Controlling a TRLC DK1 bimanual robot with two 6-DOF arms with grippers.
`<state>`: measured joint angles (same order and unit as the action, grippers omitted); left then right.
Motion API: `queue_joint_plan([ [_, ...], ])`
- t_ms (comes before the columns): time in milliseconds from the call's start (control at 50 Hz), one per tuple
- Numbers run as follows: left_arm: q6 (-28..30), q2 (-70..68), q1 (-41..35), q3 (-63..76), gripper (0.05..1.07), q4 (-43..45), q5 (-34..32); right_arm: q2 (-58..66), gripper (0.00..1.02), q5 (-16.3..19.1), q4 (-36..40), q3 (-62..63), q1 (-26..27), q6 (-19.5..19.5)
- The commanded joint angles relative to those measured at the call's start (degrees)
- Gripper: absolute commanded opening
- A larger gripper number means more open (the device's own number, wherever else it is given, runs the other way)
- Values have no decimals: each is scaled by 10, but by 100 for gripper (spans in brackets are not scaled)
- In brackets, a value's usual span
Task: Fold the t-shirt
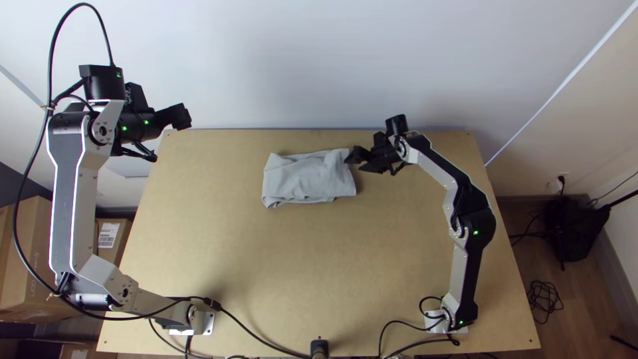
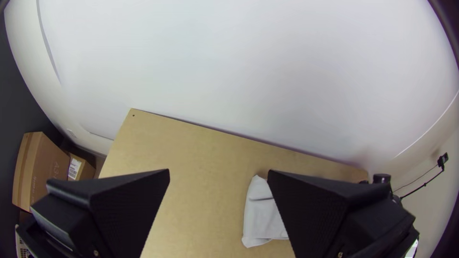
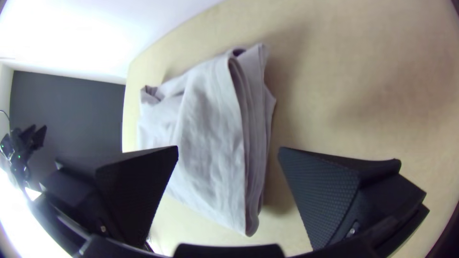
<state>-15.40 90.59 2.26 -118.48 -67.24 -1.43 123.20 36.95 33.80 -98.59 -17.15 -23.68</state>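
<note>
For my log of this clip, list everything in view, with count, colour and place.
t-shirt: 1, grey, folded into a compact bundle, far middle of the table
table: 1, light wood, centre
wall: white, behind the table
cardboard boxes: several, brown, left of the table
bulky item: 1, black, floor at right
cables: several, black, on arms, table and floor
arms: 2, silver-grey and black, bases at the near corners
left gripper: 1, black, open, near the far left corner
right gripper: 1, black, open, at the shirt's right end
</note>
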Motion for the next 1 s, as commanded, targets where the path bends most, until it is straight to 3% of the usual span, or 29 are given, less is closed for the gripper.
queue_joint_plan([
  [0,2,-18,3,6,103,-6,-2,-1,96,8,9,23,-19,28],
  [300,10,-23,25,0,103,-10,-2,83,96,8,9,-28,-59,37],
  [360,12,-24,30,0,103,-11,-2,101,90,9,10,-45,-64,37],
  [400,13,-24,33,0,103,-12,-2,115,81,9,14,-58,-66,36],
  [460,15,-25,35,-1,103,-12,-2,129,57,9,23,-75,-66,36],
  [520,16,-25,39,-2,103,-12,-2,144,21,9,35,-90,-62,36],
  [560,17,-26,41,-1,103,-12,-2,150,4,9,37,-96,-58,36],
  [740,17,-25,46,-1,103,-12,-2,158,2,8,36,-106,-9,34],
  [980,16,-21,44,-1,103,-11,-2,150,2,-1,21,-103,107,22],
])
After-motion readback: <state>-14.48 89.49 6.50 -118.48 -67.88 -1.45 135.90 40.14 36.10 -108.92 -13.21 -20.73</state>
